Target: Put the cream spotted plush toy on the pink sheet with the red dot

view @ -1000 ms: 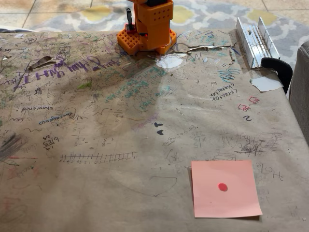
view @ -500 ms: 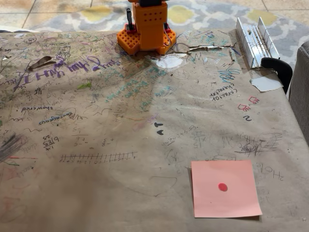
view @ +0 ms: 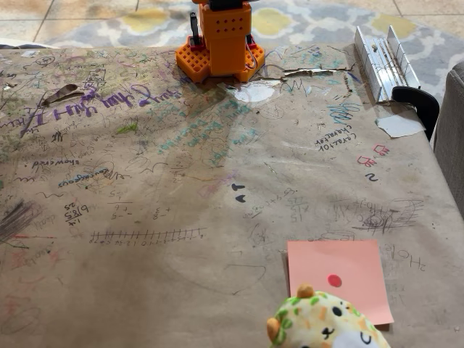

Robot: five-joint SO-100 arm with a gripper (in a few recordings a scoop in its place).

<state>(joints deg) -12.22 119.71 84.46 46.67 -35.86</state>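
Half a second back the bottom of the table was bare paper; now the cream spotted plush toy point(view: 326, 321) has come up into the fixed view at the bottom edge, its head overlapping the near edge of the pink sheet with the red dot point(view: 348, 262). From where I stand, nothing shows what carries it, and whether the gripper is clenched on it or has let go I cannot tell. The orange arm base point(view: 221, 40) stands at the far end of the scribbled brown table cover point(view: 145, 181), well apart from the toy.

The dot is uncovered, so I'd judge the placing not finished. The risk is a release too near the edge: the soft, round toy could settle half off the sheet, or drag the loose paper askew as it comes down.
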